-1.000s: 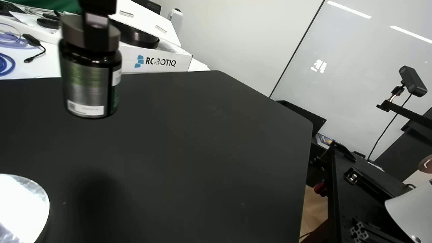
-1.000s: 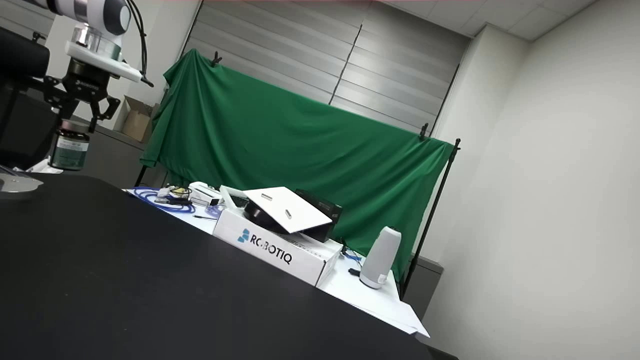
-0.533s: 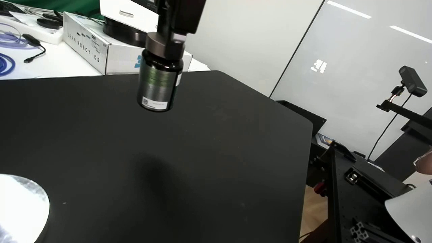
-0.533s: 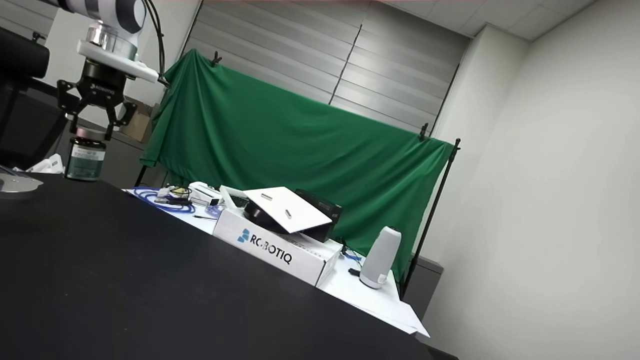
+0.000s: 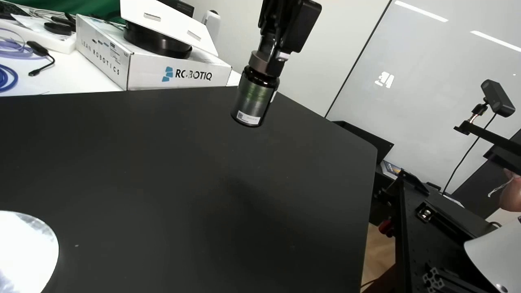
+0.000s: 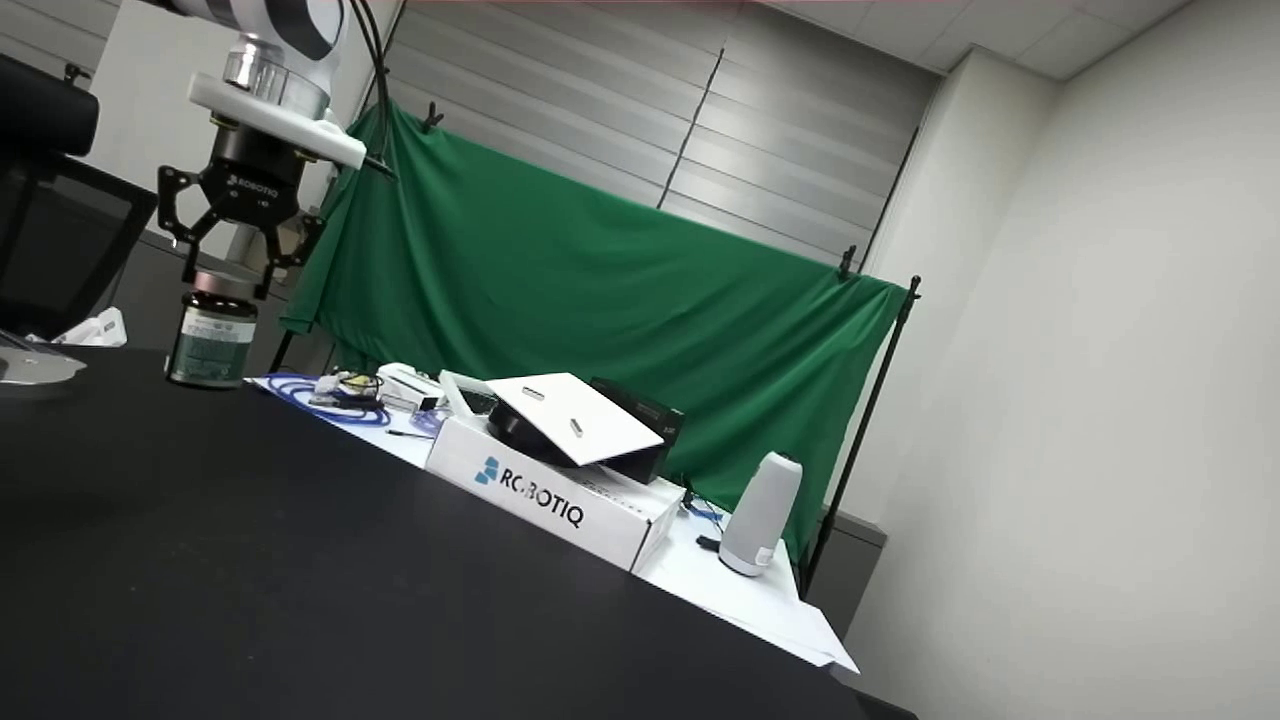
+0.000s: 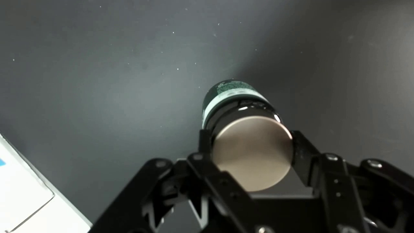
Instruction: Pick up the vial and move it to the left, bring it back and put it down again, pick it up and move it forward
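The vial (image 5: 254, 99) hangs above the black table (image 5: 163, 171), its shadow falling on the surface below. It leans slightly in an exterior view, the bottom end swung to the left. My gripper (image 6: 225, 287) is shut on the vial's brownish cap, one finger on each side. From the wrist, the round cap (image 7: 254, 155) fills the space between the fingers (image 7: 300, 152), and the dark shoulder and green-and-white label show beyond it. Part of the cap's side is hidden behind a finger in an exterior view.
A white Robotiq box (image 5: 179, 75) with a tilted white panel stands behind the table's far edge. Blue cables (image 6: 330, 400) lie beside it. A bright round white object (image 5: 26, 248) sits at the near left. The table's right edge (image 5: 372, 179) drops off beside a black frame.
In both exterior views my gripper has carried the vial to the right. It also looks smaller in one of them and larger in the other. The grip on the cap is unchanged.
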Motion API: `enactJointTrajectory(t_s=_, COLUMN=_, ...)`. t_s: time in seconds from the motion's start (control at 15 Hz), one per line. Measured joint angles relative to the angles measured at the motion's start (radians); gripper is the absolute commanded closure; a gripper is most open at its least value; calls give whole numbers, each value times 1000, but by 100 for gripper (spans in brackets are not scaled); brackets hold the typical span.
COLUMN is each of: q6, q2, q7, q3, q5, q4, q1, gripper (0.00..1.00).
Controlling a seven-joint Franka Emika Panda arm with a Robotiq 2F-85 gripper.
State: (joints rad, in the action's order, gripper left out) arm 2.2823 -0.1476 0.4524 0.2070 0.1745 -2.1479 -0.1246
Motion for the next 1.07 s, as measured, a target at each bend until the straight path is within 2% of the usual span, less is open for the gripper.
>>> enactJointTrajectory(t_s=0.47, q6=2, q2=-13, q7=0, q3=3, q5=0, q4=2, q1=-16, gripper=39)
enactJointTrajectory(t_s=0.53, q6=2, q2=-13, q7=0, q3=3, q5=0, q4=2, q1=-16, gripper=64)
enactJointTrajectory(t_s=0.8, q6=10, q2=-23, q7=0, q3=-11, q5=1, q4=7, q1=-12, gripper=64)
enactJointTrajectory(t_s=1.07, q6=46, q2=-82, q7=0, q3=-64, q5=-1, q4=57, q1=31, gripper=64)
